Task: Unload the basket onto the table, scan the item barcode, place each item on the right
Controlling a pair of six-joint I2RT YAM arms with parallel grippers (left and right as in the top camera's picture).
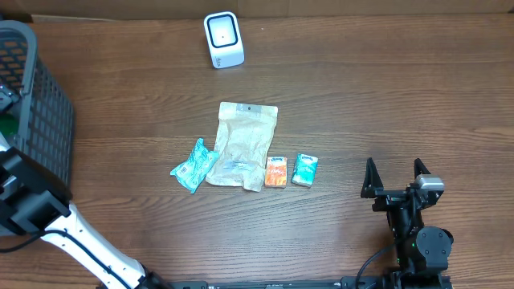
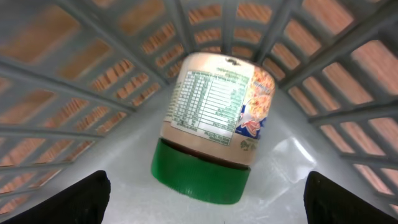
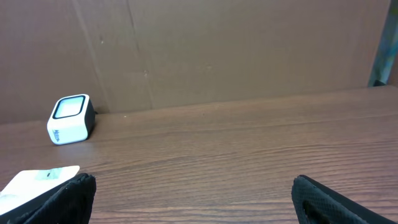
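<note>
Left claw (image 2: 207,208) status: my jaws stand wide and grip nothing, with one dark finger in each lower corner of the wrist view.

1. Item position. The jar (image 2: 214,112) lies on its side on the floor of the basket (image 2: 74,81). Its green lid (image 2: 202,174) points toward my left claw and its printed nutrition panel faces up. The jar sits centred between my fingers and just ahead of them. I see no contact on either side.

2. Progress. I judge this jar still to be picked up: it is in the basket and I have no hold on it. Whether its barcode registered cannot be read from these views.

3. Remaining work. Four items lie on the desk (image 1: 385,96), grouped near the middle:
- a teal packet (image 1: 193,166);
- a tan paper pouch (image 1: 241,144), overlapping the teal packet's edge;
- a small orange pack (image 1: 276,172), beside the pouch;
- a small teal pack (image 1: 305,169), just beside the orange one.
I judge all four still due for scanning.

4. Surroundings. The white scanner (image 1: 223,38) stands at the far edge of the desk, well apart from the group. My right claw (image 1: 393,172) is parked to the right of the items, jaws fully spread and empty.
</note>
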